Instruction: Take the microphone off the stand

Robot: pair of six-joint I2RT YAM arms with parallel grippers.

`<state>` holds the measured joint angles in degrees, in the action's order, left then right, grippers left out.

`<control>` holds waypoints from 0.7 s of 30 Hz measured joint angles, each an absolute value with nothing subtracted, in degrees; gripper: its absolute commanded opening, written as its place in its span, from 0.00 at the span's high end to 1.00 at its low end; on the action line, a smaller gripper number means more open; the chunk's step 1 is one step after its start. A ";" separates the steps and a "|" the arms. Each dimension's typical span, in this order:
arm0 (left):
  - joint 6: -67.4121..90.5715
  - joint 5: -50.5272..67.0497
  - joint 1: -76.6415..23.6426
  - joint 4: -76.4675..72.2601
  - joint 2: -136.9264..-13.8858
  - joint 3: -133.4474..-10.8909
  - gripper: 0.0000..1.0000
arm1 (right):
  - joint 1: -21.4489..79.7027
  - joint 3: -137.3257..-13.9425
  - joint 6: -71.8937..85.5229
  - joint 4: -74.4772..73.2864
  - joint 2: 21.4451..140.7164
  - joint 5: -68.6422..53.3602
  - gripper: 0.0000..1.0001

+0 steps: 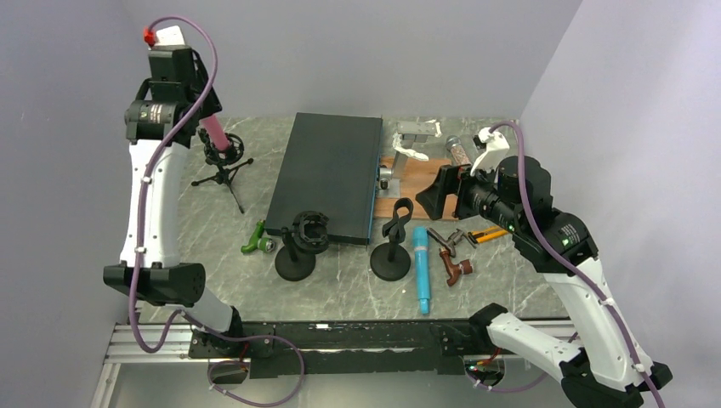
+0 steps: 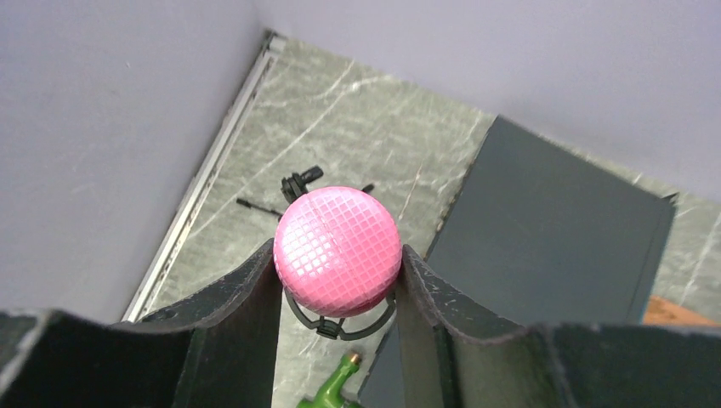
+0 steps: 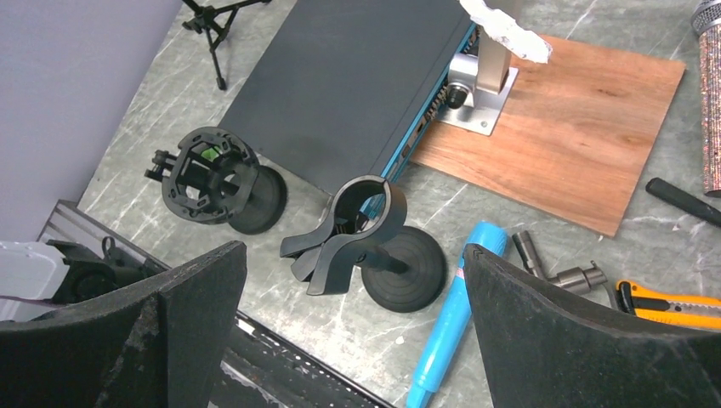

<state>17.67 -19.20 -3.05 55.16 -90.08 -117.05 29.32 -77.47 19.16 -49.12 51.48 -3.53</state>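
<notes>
The pink microphone stands tilted in the ring mount of a small black tripod stand at the back left of the table. My left gripper draws it up out of the stand. In the left wrist view its fingers press both sides of the microphone's pink mesh head, so my left gripper is shut on it. The stand's ring and tripod legs show below the head. My right gripper hangs open above the table's right middle, holding nothing.
A black box lies in the middle beside a wooden board with a metal bracket. Nearer the front are two round-base stands, a blue tube-shaped object, a green fitting and a utility knife.
</notes>
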 measured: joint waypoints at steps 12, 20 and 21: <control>15.64 -19.99 -3.36 54.52 -77.60 -125.93 1.00 | 29.32 -77.76 19.46 -49.36 54.15 -7.14 0.00; 16.84 -14.00 -3.36 61.01 -62.41 -114.61 1.00 | 29.34 -77.84 18.15 -49.45 56.16 -10.17 0.00; 17.72 -11.14 -3.36 62.17 -61.32 -113.14 1.00 | 29.32 -77.91 18.02 -49.41 56.21 -10.55 0.00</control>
